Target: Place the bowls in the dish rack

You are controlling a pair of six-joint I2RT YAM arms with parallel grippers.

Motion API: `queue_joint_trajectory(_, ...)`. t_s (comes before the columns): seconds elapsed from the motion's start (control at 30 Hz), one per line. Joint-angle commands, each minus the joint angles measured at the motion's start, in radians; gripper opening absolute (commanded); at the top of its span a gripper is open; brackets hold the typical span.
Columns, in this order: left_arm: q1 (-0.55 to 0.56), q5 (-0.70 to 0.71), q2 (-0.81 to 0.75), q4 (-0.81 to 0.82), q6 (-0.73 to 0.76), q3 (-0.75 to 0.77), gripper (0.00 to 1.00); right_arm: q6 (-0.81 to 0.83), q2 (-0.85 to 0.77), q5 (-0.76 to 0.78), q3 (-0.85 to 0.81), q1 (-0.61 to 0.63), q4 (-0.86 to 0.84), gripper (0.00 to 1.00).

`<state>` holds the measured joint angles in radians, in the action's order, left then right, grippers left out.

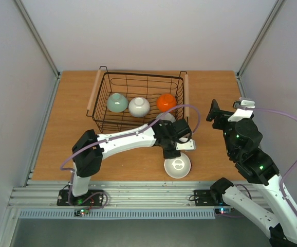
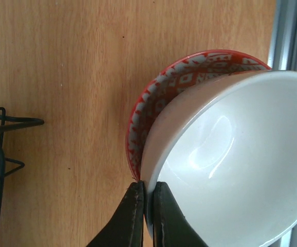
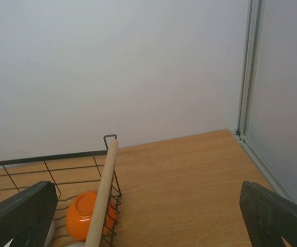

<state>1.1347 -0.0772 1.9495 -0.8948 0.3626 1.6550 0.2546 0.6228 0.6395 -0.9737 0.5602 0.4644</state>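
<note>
Dish rack point(image 1: 103, 100) lies off to the left of the L gripper point(image 2: 147, 189). In the wrist view only a bit of its black wire shows, far left of the fingers point(image 2: 134, 216), w/ bare table point(image 2: 61, 67) between. In the rack, L to R: celadon bowl point(image 1: 117, 102), whitish bowl point(image 1: 139, 106), orange bowl point(image 1: 166, 102). A greyish bowl point(image 1: 167, 118) sits by the rack's near right corner, half hidden by the arm; can't tell if it's in or out.

L fingers are clamped on the rim of the white bowl point(image 2: 230, 159), one pad inside, one outside, a thin edge pinch. That bowl sits in the red-edged patterned bowl point(image 2: 161, 95), which peeks out left of & beyond the fingertips. White bowl looks tilted; can't tell if it's clear of the lower one.

Step in hand, I'd say: get the white bowl out & over to the rack.
- Lift straight up first, so the patterned bowl doesn't drag along.
- Glazed rim + small pinch = likely slippery, so firm squeeze, slow wrist, no swing.
- Go high enough to clear the wire rim & the wooden handle point(image 1: 186, 95).
- Lower into a free spot w/o knocking the orange bowl; open only once it's seated.

R gripper point(image 3: 148, 216) hangs w/ fingers wide apart, holding nothing, the handle & orange bowl down-left of them. Best parked out of the L arm's path.
</note>
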Motion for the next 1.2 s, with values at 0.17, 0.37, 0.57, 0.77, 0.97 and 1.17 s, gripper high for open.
queue_joint_trajectory(0.17,-0.119,-0.182,-0.126,-0.018,-0.005,0.059,0.0,-0.013,-0.073,0.102,0.016,-0.001,-0.041,0.98)
queue_joint_trajectory(0.37,-0.182,-0.191,-0.181,-0.005,-0.014,0.055,0.0,-0.017,-0.086,0.063,0.019,0.0,-0.032,0.99)
queue_joint_trajectory(0.57,-0.308,-0.346,-0.256,-0.025,-0.048,0.092,0.0,-0.013,0.062,-0.183,-0.05,-0.001,0.03,0.98)
queue_joint_trajectory(0.77,-0.452,-0.533,-0.309,-0.026,-0.097,0.098,0.0,-0.028,0.188,-0.47,-0.088,0.0,0.035,0.99)
queue_joint_trajectory(0.97,-0.578,-0.627,-0.38,0.047,-0.14,0.036,0.0,-0.106,0.281,-0.837,-0.09,-0.001,-0.04,0.99)
queue_joint_trajectory(1.17,-0.649,-0.745,-0.396,0.085,-0.183,-0.005,0.0,-0.185,0.297,-1.022,-0.045,-0.001,-0.179,0.98)
